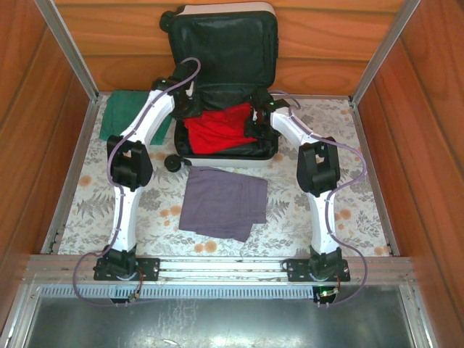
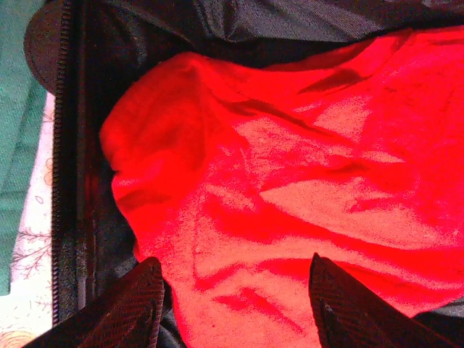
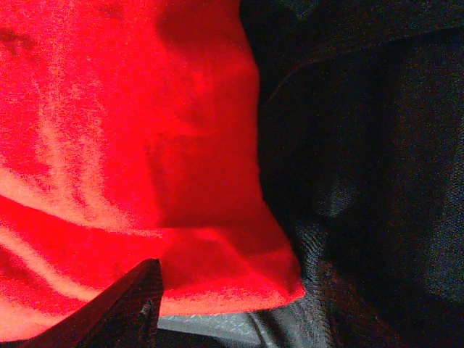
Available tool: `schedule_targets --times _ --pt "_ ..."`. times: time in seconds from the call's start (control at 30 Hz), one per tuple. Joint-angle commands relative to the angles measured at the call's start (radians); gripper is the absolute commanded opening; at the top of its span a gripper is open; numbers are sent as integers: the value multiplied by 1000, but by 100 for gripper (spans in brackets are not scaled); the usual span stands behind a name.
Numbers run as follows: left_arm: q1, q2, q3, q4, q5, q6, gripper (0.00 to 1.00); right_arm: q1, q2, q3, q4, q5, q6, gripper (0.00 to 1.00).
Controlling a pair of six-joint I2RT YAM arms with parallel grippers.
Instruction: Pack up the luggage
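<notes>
The luggage lies open at the back of the table, its lid propped upright against the wooden wall and its black lining showing. A red cloth fills the lower half. My left gripper reaches in from the left. Its fingers stand well apart just above the red cloth, near the zipped left wall. My right gripper reaches in from the right. It hangs open over the cloth's right corner, with one finger plain and the other lost against the dark lining.
A folded grey-purple cloth lies on the flowered table in front of the luggage, between the two arms. A green cloth lies at the back left, beside the left arm. Wooden walls close in the table on three sides.
</notes>
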Motion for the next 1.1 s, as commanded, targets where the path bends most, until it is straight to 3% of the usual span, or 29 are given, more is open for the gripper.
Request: schedule_targets --times 0.0,0.13,0.2,0.3,0.37,0.87,0.9,0.97,1.07 --pt "4 -12 -23 31 20 -23 57 6 23 33 -27 -27 -21 59" --pt "4 -30 -72 55 22 -31 53 9 47 32 -17 -34 -22 49" --pt "4 -43 -104 76 23 -34 52 10 42 30 -17 -29 -26 36" --pt "7 -48 -129 100 31 -37 49 12 9 15 -21 -4 -27 6" --pt "7 -53 -144 124 38 -36 49 14 -25 -11 -14 2 -25 0" --pt "11 -23 -167 183 66 -43 45 17 -196 -220 -41 -51 38 0" --pt "12 -17 -168 187 66 -44 44 17 -199 -227 -49 -52 40 7" --pt "12 -5 -168 195 72 -45 43 17 -200 -225 -73 -49 36 38" --pt "13 17 -154 205 84 -42 39 17 -208 -200 -104 -20 21 49"
